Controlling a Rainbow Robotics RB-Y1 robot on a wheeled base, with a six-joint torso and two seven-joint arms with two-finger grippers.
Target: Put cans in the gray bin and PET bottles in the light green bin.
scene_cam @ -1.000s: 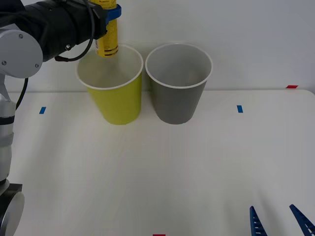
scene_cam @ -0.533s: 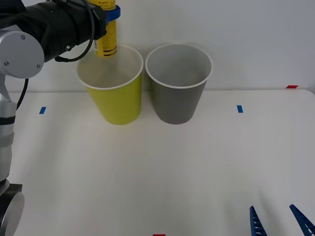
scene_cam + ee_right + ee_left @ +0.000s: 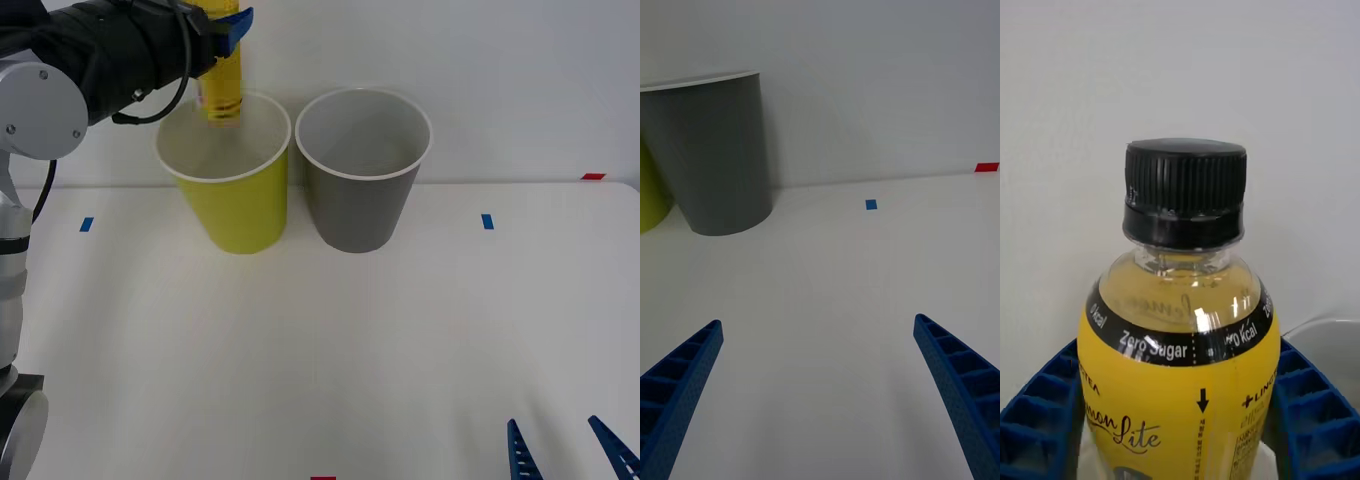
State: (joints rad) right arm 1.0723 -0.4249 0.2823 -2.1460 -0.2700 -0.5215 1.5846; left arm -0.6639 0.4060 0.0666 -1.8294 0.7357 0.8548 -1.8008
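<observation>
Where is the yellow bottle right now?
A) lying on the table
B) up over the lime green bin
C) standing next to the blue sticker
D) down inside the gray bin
B: the left gripper is releasing the yellow bottle above the light green bin, not the gray bin.

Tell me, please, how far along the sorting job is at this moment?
Nearly done with this item, not finished. The left gripper is opening on the yellow bottle, releasing it upright over the light green bin, its base at the rim. Finishing the release is what is left. The gray bin looks empty from the front; no cans are on the table. The right gripper waits open near the table's front edge.
</observation>
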